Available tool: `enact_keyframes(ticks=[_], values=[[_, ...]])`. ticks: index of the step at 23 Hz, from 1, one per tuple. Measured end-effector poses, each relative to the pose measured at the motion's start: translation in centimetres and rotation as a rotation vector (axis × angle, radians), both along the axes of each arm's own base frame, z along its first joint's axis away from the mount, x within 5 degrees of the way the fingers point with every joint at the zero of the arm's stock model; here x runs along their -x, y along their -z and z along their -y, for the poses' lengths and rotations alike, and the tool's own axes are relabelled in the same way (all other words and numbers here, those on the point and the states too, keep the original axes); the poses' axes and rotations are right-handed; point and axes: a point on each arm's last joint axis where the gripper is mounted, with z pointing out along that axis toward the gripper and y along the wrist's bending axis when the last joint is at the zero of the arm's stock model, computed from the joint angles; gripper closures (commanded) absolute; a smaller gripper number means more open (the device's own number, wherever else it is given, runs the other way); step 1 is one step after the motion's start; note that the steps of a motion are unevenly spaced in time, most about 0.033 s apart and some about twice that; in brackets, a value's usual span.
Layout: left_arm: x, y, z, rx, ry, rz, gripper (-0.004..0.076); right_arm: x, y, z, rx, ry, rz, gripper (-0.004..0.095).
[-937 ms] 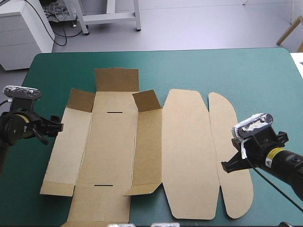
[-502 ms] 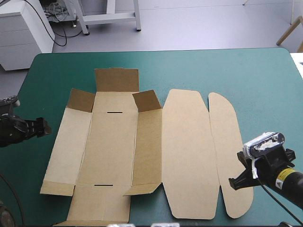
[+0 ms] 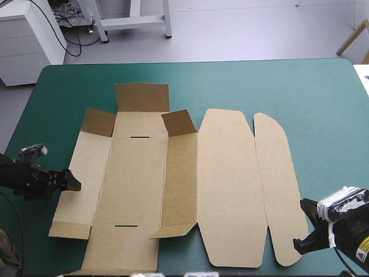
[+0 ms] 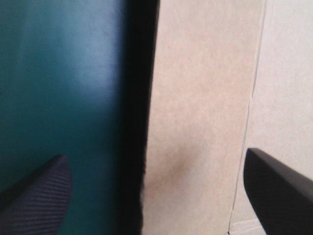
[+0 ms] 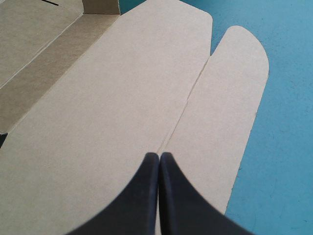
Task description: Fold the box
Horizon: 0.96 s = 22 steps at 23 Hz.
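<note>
The brown box (image 3: 138,173) lies as a cut sheet, nearly flat on the teal-green cover, lid and rounded outer flap (image 3: 282,190) spread to the right. Two small corner flaps (image 3: 180,122) stand partly raised at its far end. My left gripper (image 3: 72,183) is low at the box's left edge, open; in the left wrist view the gripper (image 4: 154,156) straddles the edge of the left wall panel (image 4: 195,98). My right gripper (image 3: 301,245) is shut and empty by the outer flap's near end. In its own view the right gripper (image 5: 159,156) hovers over the crease between lid (image 5: 112,107) and flap.
Bare teal-green cover (image 3: 259,86) runs along the far side and to the right of the box. The box's near flap (image 3: 118,248) reaches almost to the table's near edge. A narrow strip of cover (image 3: 40,115) lies left of the box.
My left gripper has come down toward the near side and right, up to the box's left edge. My right gripper has drawn back toward the near right corner, its fingertips still over the outer flap's edge.
</note>
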Motion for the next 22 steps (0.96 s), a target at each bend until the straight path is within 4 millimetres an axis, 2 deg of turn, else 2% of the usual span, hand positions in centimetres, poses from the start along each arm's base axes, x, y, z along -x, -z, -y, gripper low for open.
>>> enact_keyframes(ticks=[3,8,22], values=[[0.1,0.6,1.3,0.021,0.057,-0.035,0.0052,0.1,0.0,0.1,-0.002,0.000,0.003,0.0927],[-0.4,0.6,5.0,0.036,0.231,-0.070,0.0052,0.0,0.0,0.1,0.006,0.005,0.009,0.0927],[-1.3,0.0,6.9,0.181,0.202,0.005,0.0052,-0.1,-0.2,0.1,-0.003,0.004,0.035,0.0927]])
